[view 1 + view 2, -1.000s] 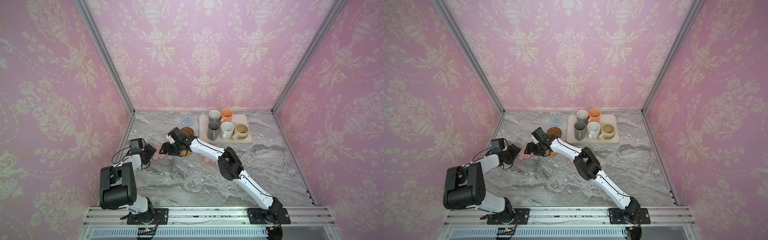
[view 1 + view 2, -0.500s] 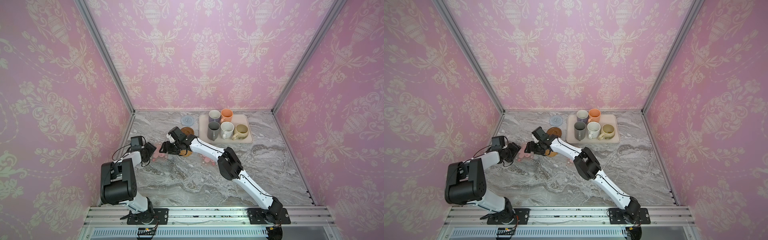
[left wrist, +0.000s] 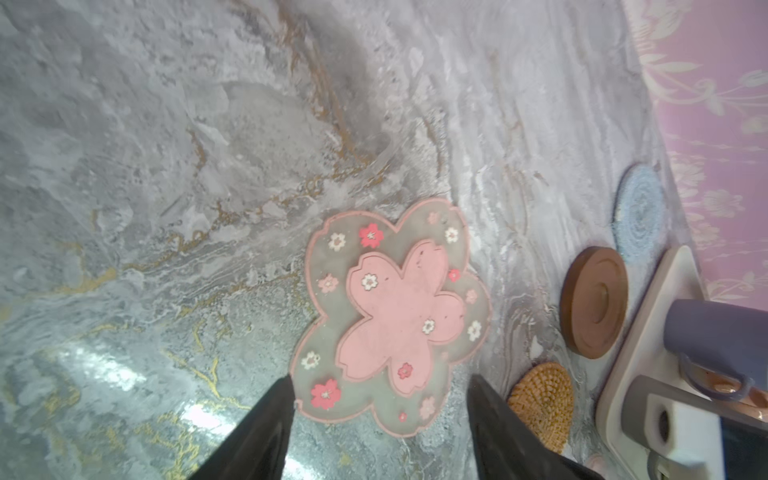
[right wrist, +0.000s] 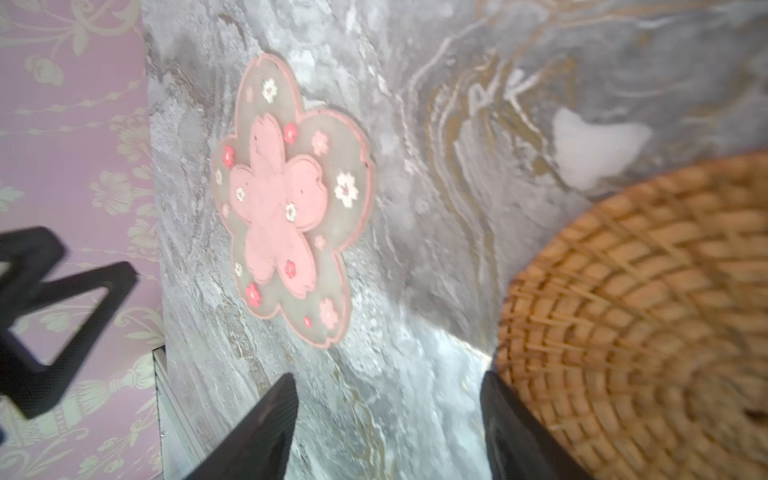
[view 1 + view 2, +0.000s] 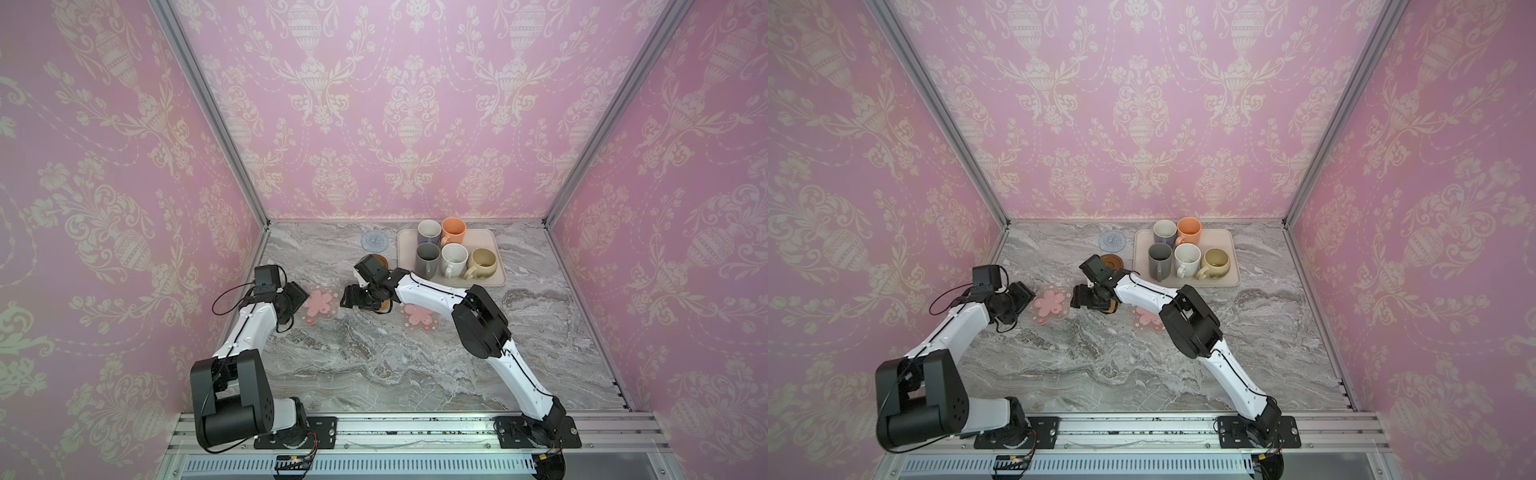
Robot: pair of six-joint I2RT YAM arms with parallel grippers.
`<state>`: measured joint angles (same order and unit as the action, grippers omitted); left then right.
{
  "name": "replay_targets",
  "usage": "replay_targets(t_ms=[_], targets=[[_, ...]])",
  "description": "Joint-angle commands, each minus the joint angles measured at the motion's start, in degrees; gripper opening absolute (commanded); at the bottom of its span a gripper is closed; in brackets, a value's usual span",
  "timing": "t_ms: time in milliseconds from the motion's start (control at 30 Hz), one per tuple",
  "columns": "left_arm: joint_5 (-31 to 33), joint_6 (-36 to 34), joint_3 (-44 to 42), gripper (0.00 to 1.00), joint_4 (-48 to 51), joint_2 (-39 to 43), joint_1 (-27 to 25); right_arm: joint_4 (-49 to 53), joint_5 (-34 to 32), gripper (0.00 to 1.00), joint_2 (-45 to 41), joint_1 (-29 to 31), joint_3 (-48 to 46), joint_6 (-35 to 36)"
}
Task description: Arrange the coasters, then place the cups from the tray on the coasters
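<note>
A clear flower coaster (image 5: pixel 319 305) (image 3: pixel 395 320) (image 4: pixel 286 199) lies flat at the left. My left gripper (image 5: pixel 297 297) (image 3: pixel 380 377) is open at its edge, one fingertip hovering over the rim. My right gripper (image 5: pixel 349 296) (image 4: pixel 388 375) is open over bare marble, the tan rattan coaster (image 5: pixel 384 306) (image 4: pixel 644 324) just outside one finger. A second flower coaster (image 5: pixel 417 318) lies under the right arm. The blue woven coaster (image 5: pixel 375 240) and brown disc (image 5: pixel 1113 262) sit by the tray (image 5: pixel 490 241). On it stand lavender (image 5: pixel 429 232), peach (image 5: pixel 454 230), grey (image 5: pixel 428 257), speckled white (image 5: pixel 454 258) and beige-yellow (image 5: pixel 482 262) cups.
Pink patterned walls close in the marble table (image 5: pixel 374 365) on three sides, the left wall close behind my left gripper. The right forearm (image 5: pixel 428 291) stretches across the middle of the table. An aluminium rail (image 5: pixel 415 428) runs along the front edge.
The left arm has shifted slightly, its gripper rising a little. The flower coaster stays where it was; the right arm has moved to the right.
</note>
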<state>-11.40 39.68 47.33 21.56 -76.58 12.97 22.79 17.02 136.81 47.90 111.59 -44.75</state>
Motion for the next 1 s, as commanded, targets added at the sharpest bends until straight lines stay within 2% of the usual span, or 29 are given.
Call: replay_targets(t_ms=[0, 133, 267, 500, 733, 967], targets=[[0.7, -4.8, 2.0, 0.67, 6.4, 2.2, -2.6, -0.6, -4.1, 0.71, -6.7, 0.0, -4.4, 3.6], [-2.0, -6.7, 2.5, 0.64, 5.6, 2.8, -8.1, -1.6, -5.7, 0.7, -11.5, -1.0, -10.9, 4.6], [-4.4, -4.3, 1.9, 0.6, 1.9, 0.7, -12.1, -4.8, -4.7, 0.7, -14.5, -1.8, -16.1, 3.3], [-6.0, -0.3, 1.8, 0.55, -4.9, -6.9, -15.9, -5.6, -5.2, 0.65, -13.9, -3.1, -15.8, 4.8], [-7.1, 1.8, 1.8, 0.51, -8.6, -10.1, -16.8, -3.6, -7.4, 0.5, -9.4, -4.3, -11.7, 7.6], [-7.2, 1.0, 2.9, 0.47, -8.6, -10.3, -16.8, -2.5, -7.7, 0.3, -4.9, -4.7, -9.6, 7.4]])
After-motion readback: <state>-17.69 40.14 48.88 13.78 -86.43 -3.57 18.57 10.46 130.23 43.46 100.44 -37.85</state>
